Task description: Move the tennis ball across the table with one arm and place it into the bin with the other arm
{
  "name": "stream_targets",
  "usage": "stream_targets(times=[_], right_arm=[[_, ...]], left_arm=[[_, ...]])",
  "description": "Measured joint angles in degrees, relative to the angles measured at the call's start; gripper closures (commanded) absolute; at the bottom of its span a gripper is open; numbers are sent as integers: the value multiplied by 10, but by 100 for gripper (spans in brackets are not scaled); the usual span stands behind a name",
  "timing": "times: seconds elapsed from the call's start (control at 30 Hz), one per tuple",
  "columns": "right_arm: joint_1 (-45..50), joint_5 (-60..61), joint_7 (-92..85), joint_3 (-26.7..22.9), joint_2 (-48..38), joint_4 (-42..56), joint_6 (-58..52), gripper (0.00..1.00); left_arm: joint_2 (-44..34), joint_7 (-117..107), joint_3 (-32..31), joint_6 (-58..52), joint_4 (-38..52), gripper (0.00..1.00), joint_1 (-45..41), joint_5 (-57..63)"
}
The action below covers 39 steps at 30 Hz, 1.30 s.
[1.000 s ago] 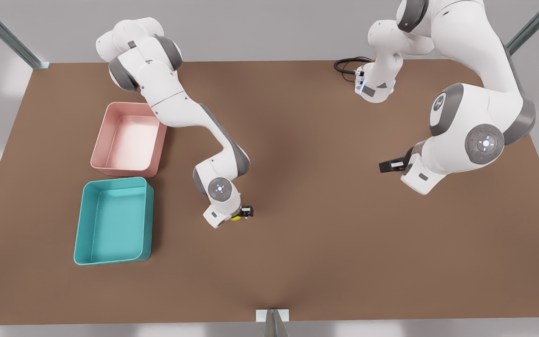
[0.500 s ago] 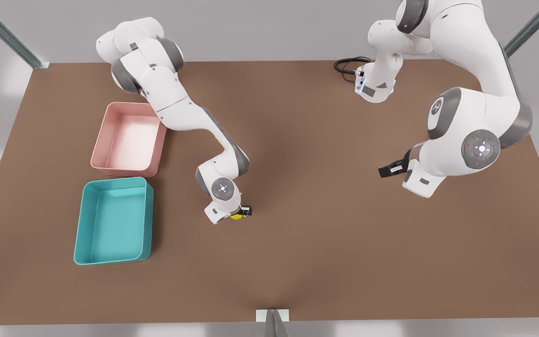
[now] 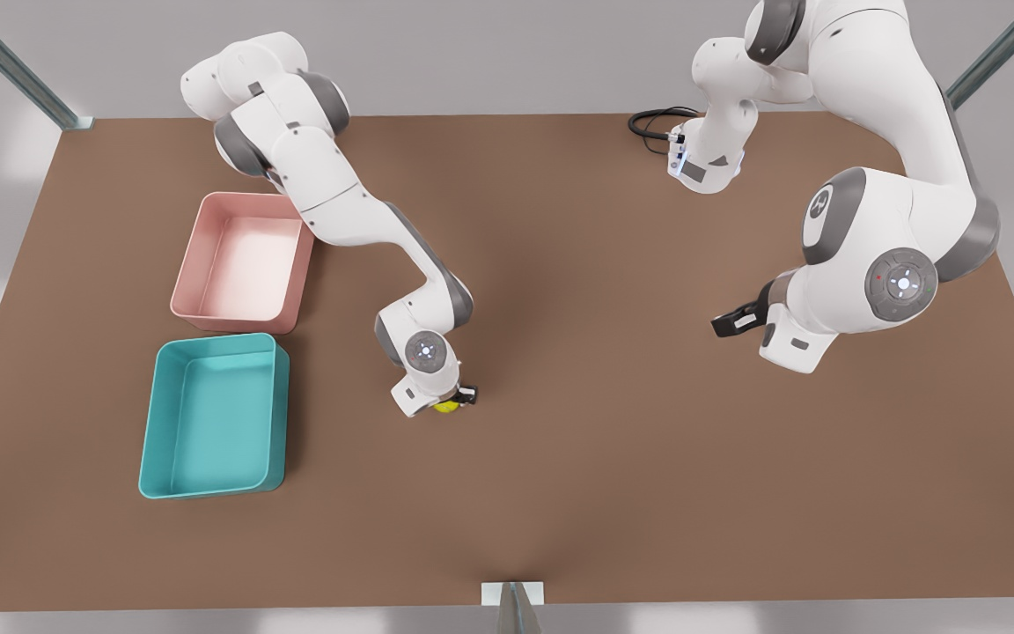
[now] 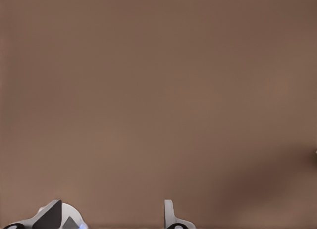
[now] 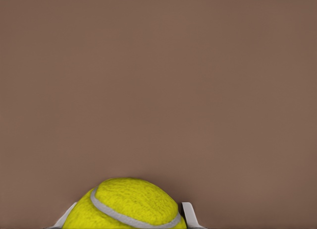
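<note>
The right gripper (image 3: 454,401) is sitting low over the brown table (image 3: 613,475) near its middle, on the arm at the front view's left, and its two fingers are closing around the tennis ball (image 3: 445,406), one on each side of it. In the right wrist view the yellow-green tennis ball (image 5: 126,205) is showing its pale seam, with a pale fingertip pressing at either flank. The ball is lying well apart from the teal bin (image 3: 212,416) and the pink bin (image 3: 243,261), which are standing just beside each other toward the front view's left. The left gripper (image 3: 733,319), on the arm at the front view's right, is waiting above bare table well away from the ball, its fingers standing apart with nothing between them
</note>
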Motion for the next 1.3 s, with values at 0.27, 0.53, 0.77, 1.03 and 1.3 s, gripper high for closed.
stream_targets(times=[0.27, 0.53, 0.77, 1.03, 1.3], right_arm=[[-35, 11, -17, 2, -41, 7, -10, 48], [-158, 6, -172, -107, -123, 7, -97, 48], [-225, 4, -344, -175, -108, 3, -156, 0], [-166, 78, -429, -176, -129, 111, -257, 0], [-252, -16, -398, -22, -413, -30, -424, 0]], left_arm=[[1, -11, 0, 0, 0, 0, 0, 0], [4, -17, 0, -1, 0, 0, -1, 0], [7, -21, 0, -2, 0, 0, -1, 0], [9, -24, 0, -2, 0, 0, -1, 0], [9, -26, 0, -2, 0, 0, -1, 1]])
